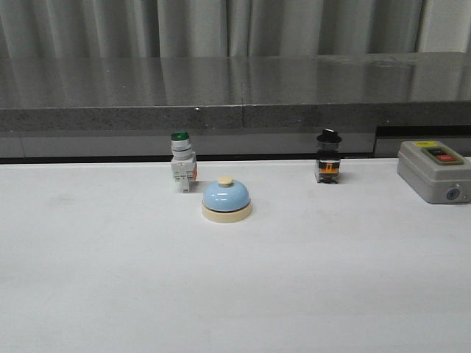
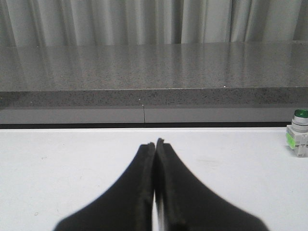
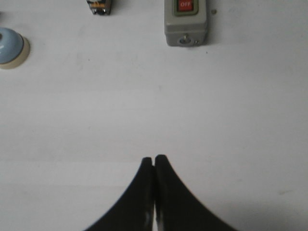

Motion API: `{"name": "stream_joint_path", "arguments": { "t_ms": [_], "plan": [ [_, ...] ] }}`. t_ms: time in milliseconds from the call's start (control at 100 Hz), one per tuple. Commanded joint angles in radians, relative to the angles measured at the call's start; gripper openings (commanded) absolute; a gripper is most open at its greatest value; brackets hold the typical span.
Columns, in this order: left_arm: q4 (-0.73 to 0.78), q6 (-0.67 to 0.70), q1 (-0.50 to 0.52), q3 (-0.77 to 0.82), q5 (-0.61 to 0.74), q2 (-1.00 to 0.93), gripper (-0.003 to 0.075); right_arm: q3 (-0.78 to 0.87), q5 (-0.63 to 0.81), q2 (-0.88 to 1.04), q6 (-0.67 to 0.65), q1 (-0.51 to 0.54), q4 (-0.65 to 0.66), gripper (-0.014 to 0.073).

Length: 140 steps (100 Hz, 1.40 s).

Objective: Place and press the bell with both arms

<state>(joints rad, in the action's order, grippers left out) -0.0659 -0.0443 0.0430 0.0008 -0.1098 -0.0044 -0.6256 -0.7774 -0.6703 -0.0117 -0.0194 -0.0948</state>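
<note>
1. Small light-blue domed call bell with cream round base and cream knob point(image 1: 227, 198) stood upright on the white table point(image 1: 110, 279), slightly left of centre, toward the far side; touched by nothing.
2. Just beside it, to the far left: green-capped white push-button switch point(image 1: 182, 162). Well apart, to the far right: black-capped switch point(image 1: 328, 157). Farther right still, at the table's edge of view: grey box with a red OFF button point(image 1: 434, 170).
3. Black two-fingered right gripper point(image 3: 154, 161) hung above bare table with fingers pressed together, empty. Bell lay ahead of those fingertips and off to the left, cut by the frame edge in the right wrist view point(image 3: 10, 47); grey box lay ahead and slightly to the right.
4. Black two-fingered left gripper point(image 2: 155, 144) hung well above the table, fingers likewise pressed together, empty. Only the green-capped switch showed in its view, ahead and far to the right; bell not seen there, so presumably farther right again.
5. Neither arm visible in the front view, so nearness hard to rank; judged by the wrist views, right arm alone had the bell in sight.
6. Bell round, with no long axis: any approach direction judged equally good, with fingers needing to part first for a grasp.
</note>
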Motion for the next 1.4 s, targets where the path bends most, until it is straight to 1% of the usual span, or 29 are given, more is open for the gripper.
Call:
{"name": "stream_joint_path", "arguments": {
  "t_ms": [0, 300, 370, 510, 660, 710, 790, 890, 920, 970, 1390],
  "plan": [
    [-0.009, 0.002, 0.001, 0.042, 0.075, -0.031, -0.002, 0.029, 0.134, 0.078, -0.003, 0.005, -0.008, -0.0069],
    [-0.009, 0.002, 0.001, 0.042, 0.075, -0.031, -0.002, 0.286, 0.499, 0.37, -0.003, 0.005, -0.008, -0.0069],
    [-0.009, 0.002, 0.001, 0.042, 0.075, -0.031, -0.002, 0.341, 0.551, 0.433, -0.003, 0.005, -0.008, -0.0069],
    [-0.009, 0.002, 0.001, 0.042, 0.075, -0.031, -0.002, 0.427, 0.597, 0.548, -0.003, 0.005, -0.001, -0.0069],
    [-0.009, 0.002, 0.001, 0.042, 0.075, -0.031, -0.002, 0.511, 0.669, 0.669, -0.003, 0.005, 0.074, -0.0069],
    [-0.009, 0.002, 0.001, 0.042, 0.075, -0.031, -0.002, 0.539, 0.703, 0.705, -0.003, 0.005, 0.081, -0.0069],
    [-0.009, 0.002, 0.001, 0.042, 0.075, -0.031, -0.002, 0.579, 0.808, 0.695, -0.003, 0.005, 0.081, -0.0069],
    [-0.009, 0.002, 0.001, 0.042, 0.075, -0.031, -0.002, 0.634, 0.884, 0.695, -0.003, 0.005, 0.076, -0.0069],
    [-0.009, 0.002, 0.001, 0.042, 0.075, -0.031, -0.002, 0.641, 0.881, 0.695, -0.003, 0.005, 0.072, -0.0069],
    [-0.009, 0.002, 0.001, 0.042, 0.075, -0.031, -0.002, 0.638, 0.838, 0.695, -0.003, 0.005, 0.072, -0.0069],
    [-0.009, 0.002, 0.001, 0.042, 0.075, -0.031, -0.002, 0.638, 0.839, 0.695, -0.003, 0.005, 0.072, -0.0069]
  ]
}}
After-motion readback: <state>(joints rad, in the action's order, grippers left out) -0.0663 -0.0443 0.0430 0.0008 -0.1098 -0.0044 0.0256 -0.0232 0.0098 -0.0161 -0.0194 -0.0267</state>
